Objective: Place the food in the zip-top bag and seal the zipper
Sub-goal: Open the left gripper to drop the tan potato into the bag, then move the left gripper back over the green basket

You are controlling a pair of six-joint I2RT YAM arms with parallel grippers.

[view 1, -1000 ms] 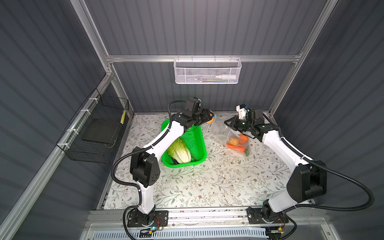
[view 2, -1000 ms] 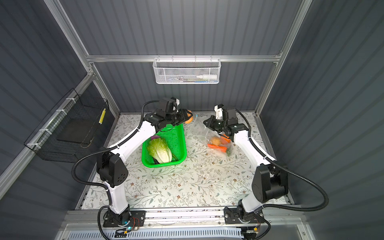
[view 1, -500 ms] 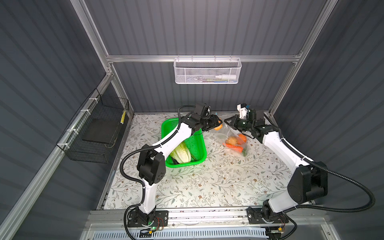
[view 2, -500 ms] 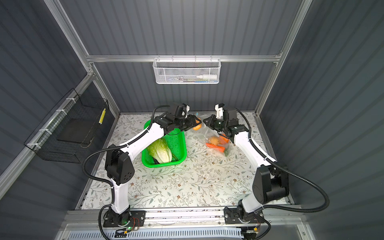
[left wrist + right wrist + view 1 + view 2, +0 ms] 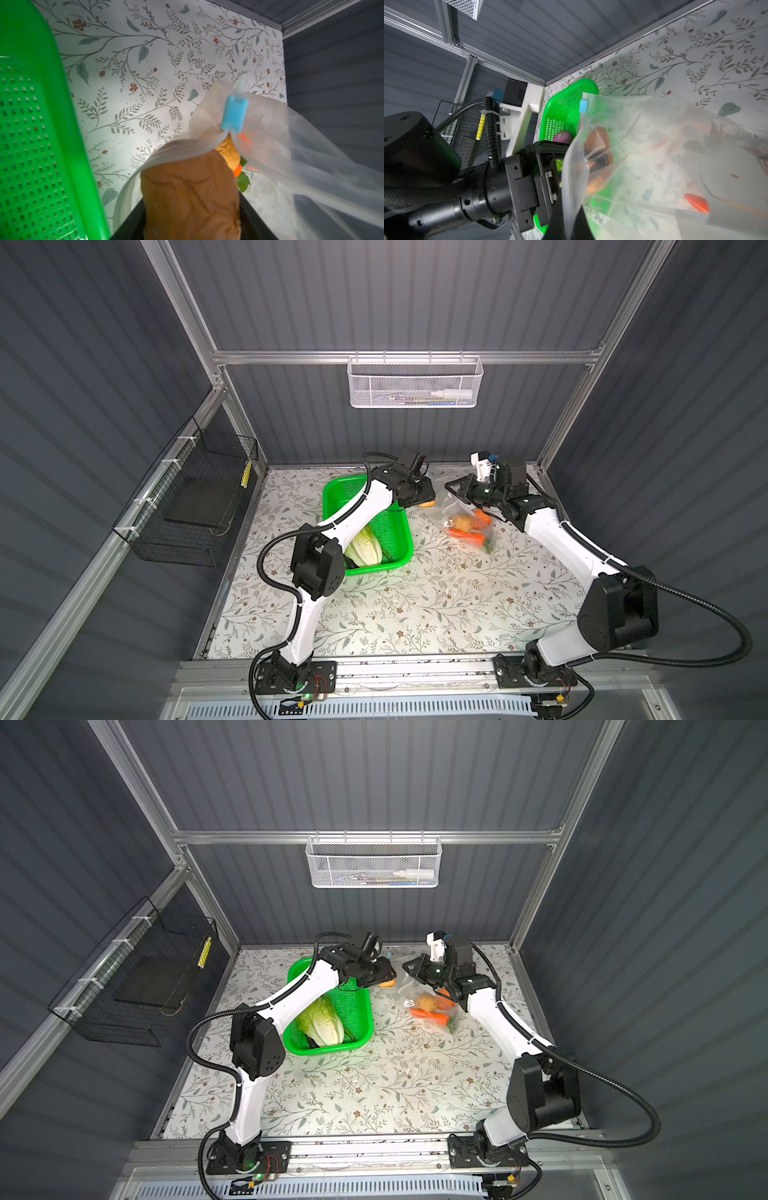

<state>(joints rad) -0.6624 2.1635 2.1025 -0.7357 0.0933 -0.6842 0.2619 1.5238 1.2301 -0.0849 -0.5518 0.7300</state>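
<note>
Left wrist view: orange pumpkin-like piece (image 5: 191, 187) is gripped by left gripper (image 5: 424, 494), front end overlapped by lip of zip-top bag (image 5: 291, 145). Mouth lies straight ahead, held raised by clenched right gripper (image 5: 454, 488) near back edge of table (image 5: 415, 614).

Twin high views steeply down over the whole table (image 5: 415, 614); wrist views close, both on the zip-top bag (image 5: 291, 155).
</note>
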